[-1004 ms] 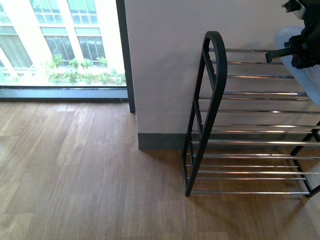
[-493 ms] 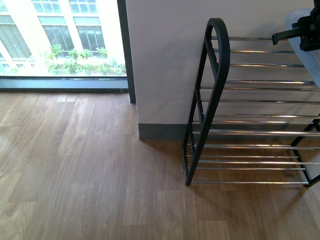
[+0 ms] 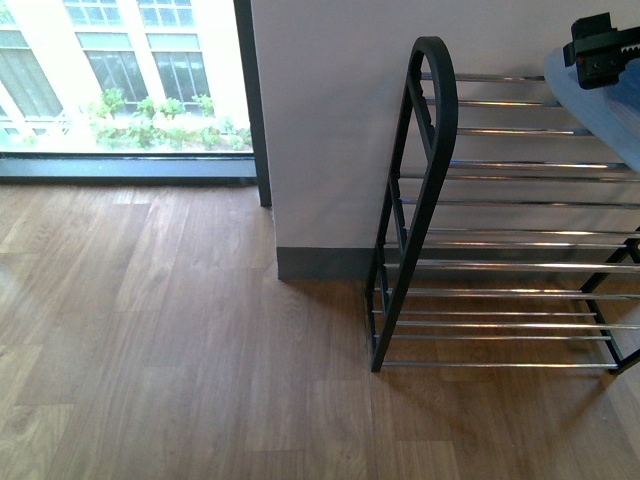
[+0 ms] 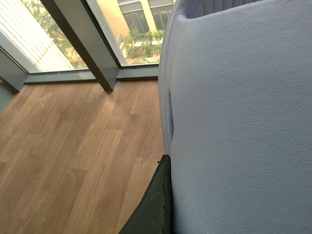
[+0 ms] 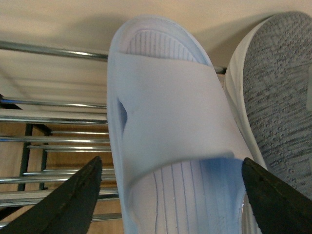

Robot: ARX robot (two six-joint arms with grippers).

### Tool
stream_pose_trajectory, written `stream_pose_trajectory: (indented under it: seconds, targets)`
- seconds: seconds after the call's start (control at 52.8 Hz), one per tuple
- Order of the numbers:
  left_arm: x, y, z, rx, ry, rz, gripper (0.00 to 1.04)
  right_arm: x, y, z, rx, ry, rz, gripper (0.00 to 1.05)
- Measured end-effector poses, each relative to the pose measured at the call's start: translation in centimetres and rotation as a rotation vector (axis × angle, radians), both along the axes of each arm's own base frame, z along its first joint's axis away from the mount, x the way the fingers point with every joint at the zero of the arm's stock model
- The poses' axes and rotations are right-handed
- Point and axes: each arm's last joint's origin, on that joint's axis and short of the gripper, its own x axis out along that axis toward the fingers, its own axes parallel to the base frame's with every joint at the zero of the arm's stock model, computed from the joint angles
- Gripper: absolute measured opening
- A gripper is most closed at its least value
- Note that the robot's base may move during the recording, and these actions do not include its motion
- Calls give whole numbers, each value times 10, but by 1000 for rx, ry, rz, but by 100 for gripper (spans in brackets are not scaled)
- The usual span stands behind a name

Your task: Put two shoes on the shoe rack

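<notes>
The shoe rack (image 3: 425, 180) stands against the wall at the right of the front view. A pale blue slide sandal (image 3: 600, 110) hangs over its top bars at the frame's right edge, with my right gripper open around it. In the left wrist view a second slide sandal (image 4: 239, 122) fills the right side, and one black finger (image 4: 155, 200) presses its edge. My right gripper (image 5: 170, 195) is open around the first slide sandal (image 5: 165, 112), which lies on the rack bars (image 5: 53, 51). A grey knit sneaker (image 5: 278, 97) sits right beside it.
A white wall with a grey skirting (image 3: 320, 262) runs behind the rack. A floor-to-ceiling window (image 3: 120, 90) with a dark frame is at the left. Wooden floor (image 3: 180, 350) spreads in front of the rack.
The right gripper has shifted up and right in the front view, over the rack's top bars. The front view itself shifted slightly a second ago.
</notes>
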Motion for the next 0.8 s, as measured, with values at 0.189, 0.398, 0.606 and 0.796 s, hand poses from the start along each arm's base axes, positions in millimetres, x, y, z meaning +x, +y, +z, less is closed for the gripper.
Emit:
stream_pose_trajectory:
  seconds: [0.189,0.398,0.606,0.796]
  targets:
    - [0,0,0,0,0,0,2,-4,3,15,9,-40,36,95]
    - [0,0,0,0,0,0,2,-19,3,30,46,-88,104,96]
    - [0,0,0,0,0,0,2,-50,2,50,120,-182,184,96]
    - [0,0,0,0,0,0,2,-89,0,66,214,-283,249,96]
